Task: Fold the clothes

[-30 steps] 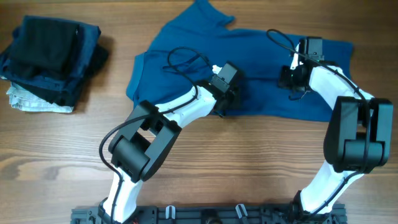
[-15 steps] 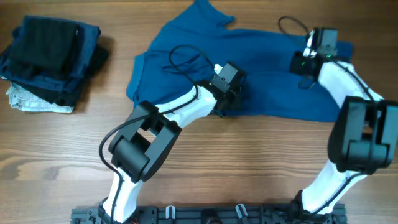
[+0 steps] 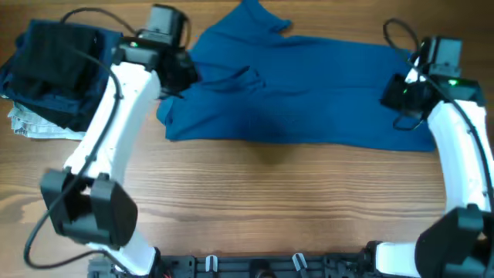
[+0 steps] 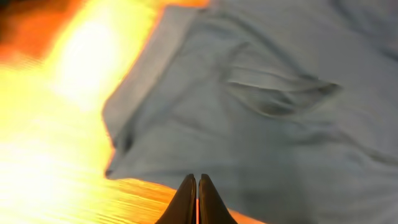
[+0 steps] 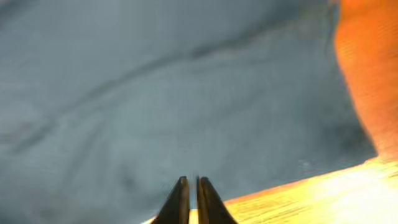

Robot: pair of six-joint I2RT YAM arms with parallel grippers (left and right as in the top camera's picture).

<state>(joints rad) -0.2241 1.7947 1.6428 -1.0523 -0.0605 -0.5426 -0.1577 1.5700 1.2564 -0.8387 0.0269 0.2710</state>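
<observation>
Blue shirt (image 3: 301, 93) lies spread flat on the table (image 3: 270, 201). Our left gripper (image 4: 198, 196) hovers at its left edge, our right gripper (image 5: 189, 199) at its right, both pinched closed and empty. We should open wide, then pinch matching hem corners so the fold lands even.

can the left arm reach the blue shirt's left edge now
Probably yes: the left claw hangs right by that edge of the shirt, nothing covers it, but the claw is shut.
</observation>
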